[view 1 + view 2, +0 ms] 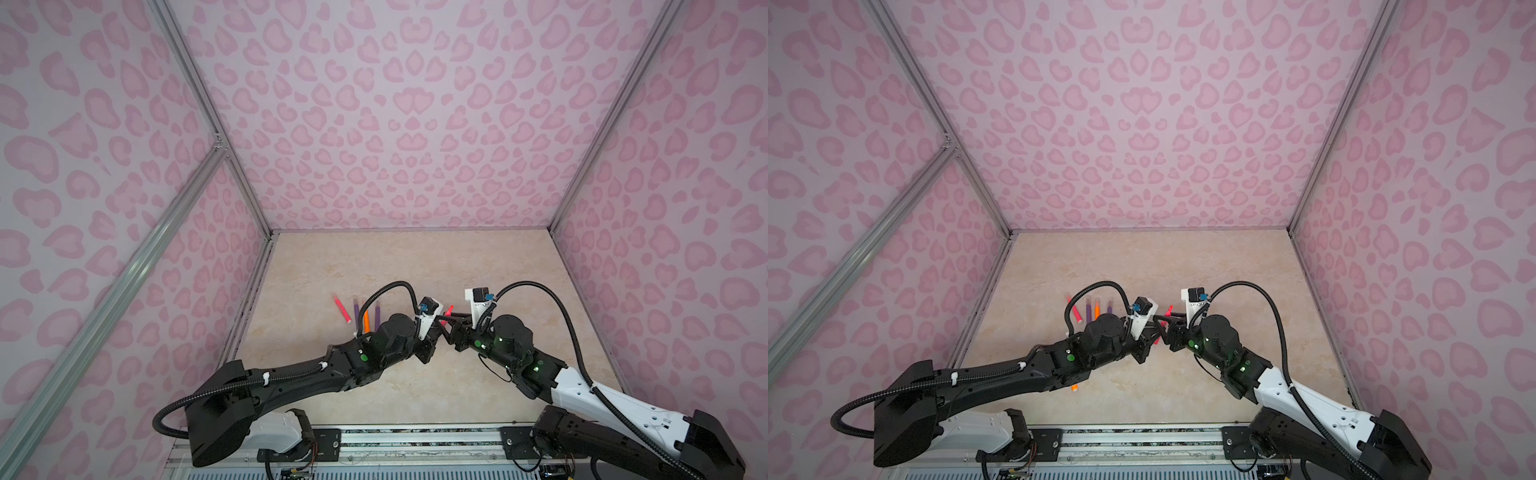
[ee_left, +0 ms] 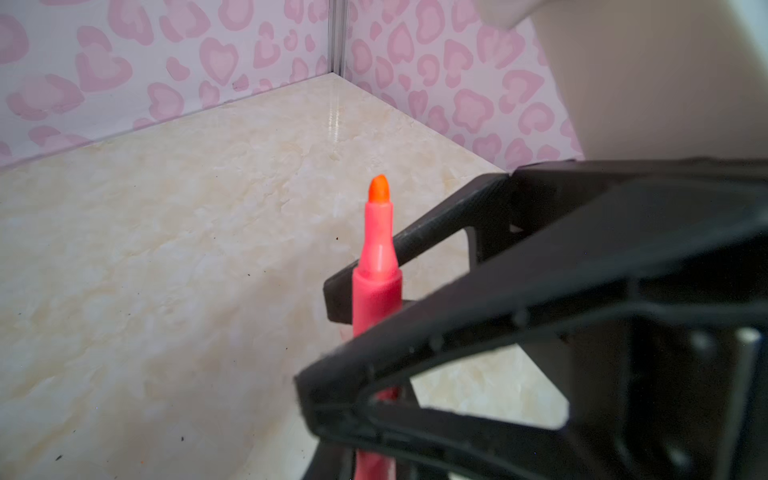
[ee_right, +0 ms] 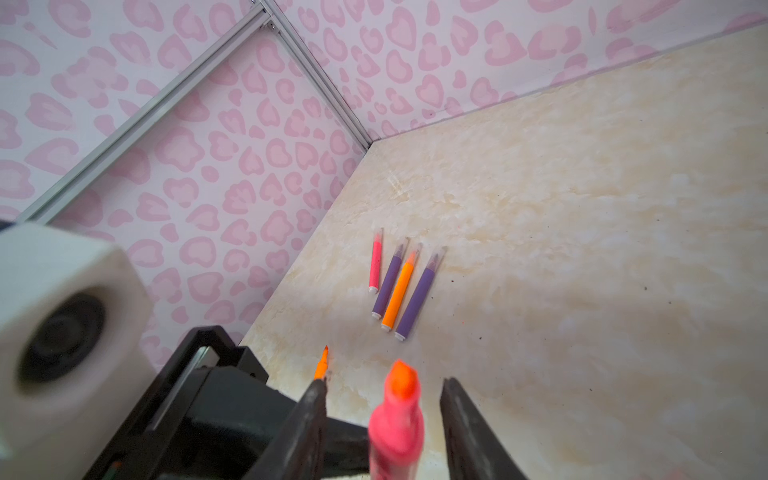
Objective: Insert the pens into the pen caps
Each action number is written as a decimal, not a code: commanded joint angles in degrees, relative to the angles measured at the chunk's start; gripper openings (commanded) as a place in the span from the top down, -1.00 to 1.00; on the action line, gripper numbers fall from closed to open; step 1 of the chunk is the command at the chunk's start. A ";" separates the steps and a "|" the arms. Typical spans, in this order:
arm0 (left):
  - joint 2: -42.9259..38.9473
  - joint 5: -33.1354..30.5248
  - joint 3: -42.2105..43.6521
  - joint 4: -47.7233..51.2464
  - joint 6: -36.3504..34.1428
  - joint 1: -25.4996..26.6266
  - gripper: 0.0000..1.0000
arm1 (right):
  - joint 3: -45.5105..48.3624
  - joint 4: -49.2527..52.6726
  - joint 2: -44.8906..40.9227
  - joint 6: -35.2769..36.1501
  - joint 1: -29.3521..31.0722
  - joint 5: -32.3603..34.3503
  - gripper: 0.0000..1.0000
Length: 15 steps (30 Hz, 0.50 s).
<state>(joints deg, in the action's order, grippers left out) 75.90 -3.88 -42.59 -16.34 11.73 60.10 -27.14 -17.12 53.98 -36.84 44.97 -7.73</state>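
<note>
While the left claw point(image 2: 349, 336) pinches a bare-tipped pink pen point(image 2: 377, 266) by its barrel, the right claw point(image 3: 384, 388) stands spread, one finger on either side of that pen's tip without touching it. The held pen hangs above the table point(image 1: 415, 266), right of a row of four pens point(image 1: 366, 322) in both top views. Those four, pink, purple, orange and purple, lie side by side wearing clear caps point(image 3: 436, 255). A loose orange pen point(image 3: 322, 365) lies nearer the robot's base than the row.
</note>
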 commanded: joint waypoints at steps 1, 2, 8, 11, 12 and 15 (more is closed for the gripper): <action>-0.56 0.02 -0.64 -2.78 -1.09 0.15 0.93 | 0.57 -0.39 -0.27 -0.14 -0.06 0.91 0.19; -0.64 -0.01 -0.65 -2.67 -1.01 0.19 0.93 | 0.59 -0.51 -0.41 -0.24 -0.07 0.58 0.28; -0.66 -0.66 -0.39 -2.85 -1.35 0.28 0.93 | 0.79 -0.45 -0.98 0.27 -0.08 1.35 0.58; -0.32 -0.15 -0.67 -2.75 -1.53 0.26 0.93 | 0.25 -0.04 -0.17 -0.10 -0.10 0.41 0.74; -0.18 -0.51 -0.82 -2.47 -1.48 0.26 0.93 | 0.11 -0.15 -0.05 -0.27 -0.06 0.03 0.79; -0.14 -1.32 -0.84 -2.46 -1.53 0.33 0.93 | 0.24 -0.51 -0.10 -0.08 -0.07 -0.21 0.88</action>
<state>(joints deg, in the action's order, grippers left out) 75.79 -4.40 -42.59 -16.19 10.81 60.34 -26.83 -17.47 53.76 -37.06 44.86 -7.33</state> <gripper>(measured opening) 0.146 0.090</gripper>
